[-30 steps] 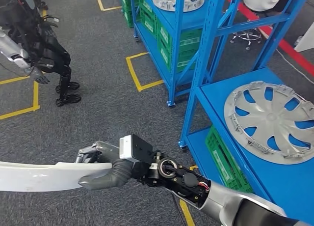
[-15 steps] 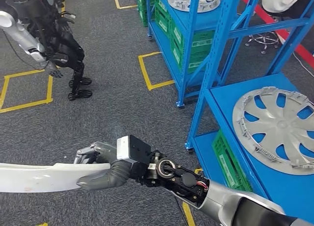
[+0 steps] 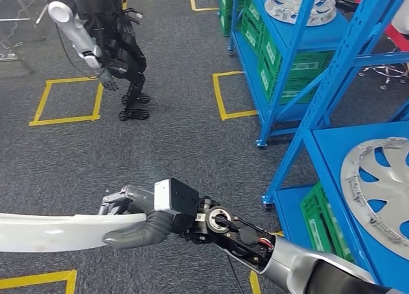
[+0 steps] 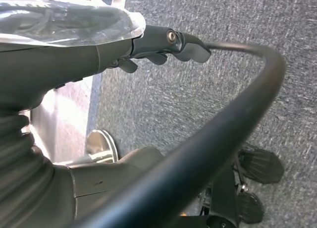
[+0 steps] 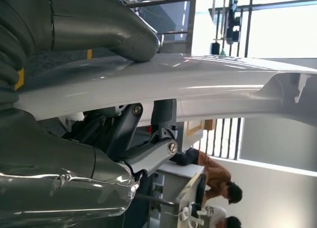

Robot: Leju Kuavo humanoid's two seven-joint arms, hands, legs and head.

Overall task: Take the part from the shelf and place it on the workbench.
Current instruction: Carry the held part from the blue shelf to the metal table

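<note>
Low over the grey carpet (image 3: 183, 134), the right hand (image 3: 128, 218) grips one end of a long white part (image 3: 53, 231), thumb along its near edge and fingers curled over the far edge. The part lies roughly level and runs off the head view's left side, held clear of the floor and well apart from the blue shelf (image 3: 313, 108) on the right. In the right wrist view the part (image 5: 194, 86) sits clamped between the thick thumb above it and the darker fingers (image 5: 149, 156) under it. In the left wrist view the left hand (image 4: 112, 54) shows dark fingers stretched out beneath a shiny clear sheet, with a black cable (image 4: 209, 153) arcing in front; whether it grasps anything I cannot tell. A silver wheel cover (image 3: 381, 192) lies flat on the near shelf, with green crates (image 3: 321, 220) on the level below. Another humanoid robot (image 3: 108, 41) stands beside a yellow floor square (image 3: 68, 102).
</note>
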